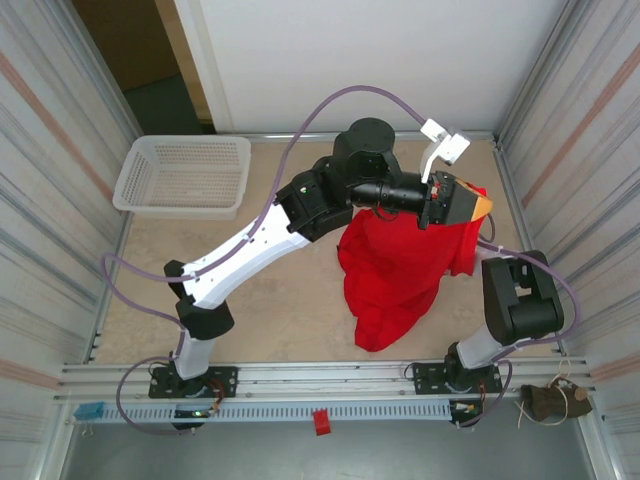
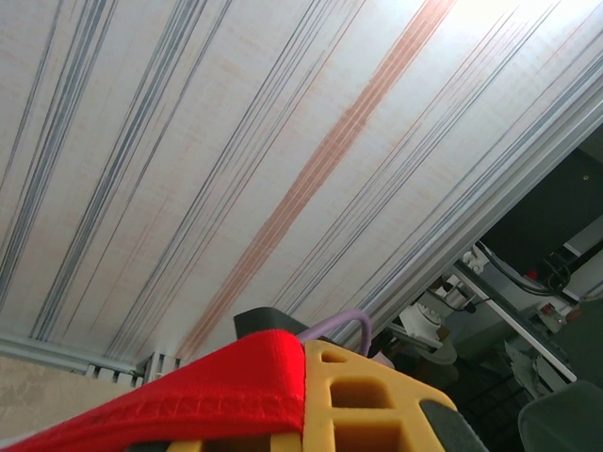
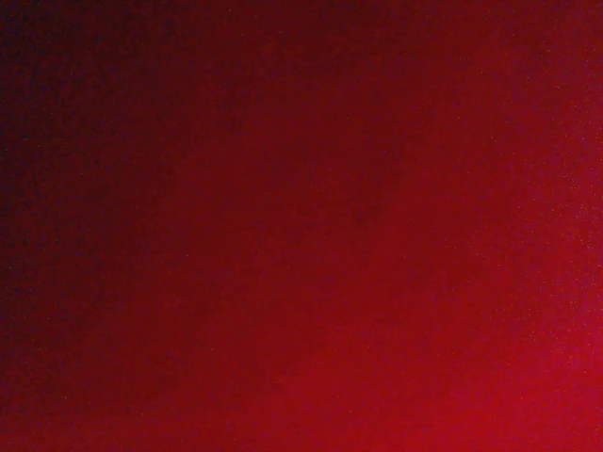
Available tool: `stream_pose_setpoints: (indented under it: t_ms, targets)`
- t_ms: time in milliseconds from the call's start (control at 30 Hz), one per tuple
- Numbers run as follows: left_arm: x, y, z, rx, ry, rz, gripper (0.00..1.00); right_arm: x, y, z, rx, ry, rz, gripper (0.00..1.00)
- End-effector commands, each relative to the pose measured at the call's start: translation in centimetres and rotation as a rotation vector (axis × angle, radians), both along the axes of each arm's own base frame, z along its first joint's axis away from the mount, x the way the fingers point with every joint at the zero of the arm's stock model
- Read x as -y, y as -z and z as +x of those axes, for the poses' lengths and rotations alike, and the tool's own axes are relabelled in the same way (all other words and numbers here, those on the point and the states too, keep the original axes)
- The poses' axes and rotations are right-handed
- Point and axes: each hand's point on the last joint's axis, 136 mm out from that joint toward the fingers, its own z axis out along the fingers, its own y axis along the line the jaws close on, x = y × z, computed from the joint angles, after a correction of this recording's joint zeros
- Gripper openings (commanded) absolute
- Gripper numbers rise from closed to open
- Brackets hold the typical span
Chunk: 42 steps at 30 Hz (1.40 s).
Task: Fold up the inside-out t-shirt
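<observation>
Up at about 3 o'clock on the counter, the left gripper is clamped tight on a hemmed edge of the inside-out t-shirt. It holds that edge off the surface. In the left wrist view we see the red hem pinched against the yellow finger, with the striped side wall beyond.

From that grip the cloth hangs in a bunched drape, and its lower end trails toward 5 o'clock. The left arm stretches across the counter from 7 o'clock and partly overlaps the shirt's left edge. The right arm stands folded at 4 o'clock, just beside the drape. Red cloth lies against the right wrist lens, so we cannot tell how the right gripper is set.

A white mesh basket sits at 10 o'clock, well apart from the shirt. A purple cable loops over the far end. On the near rail we see a red clip and a blue tag.
</observation>
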Motion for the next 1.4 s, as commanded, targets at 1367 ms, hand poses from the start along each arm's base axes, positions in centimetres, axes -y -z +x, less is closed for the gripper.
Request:
stream_pose_setpoints:
  t_ms: [1367]
  targets:
    - [-4.0,0.3,14.5,-0.066,-0.149,-0.074,0.00,-3.3,-6.0,5.5,0.147,-0.067,0.144,0.72]
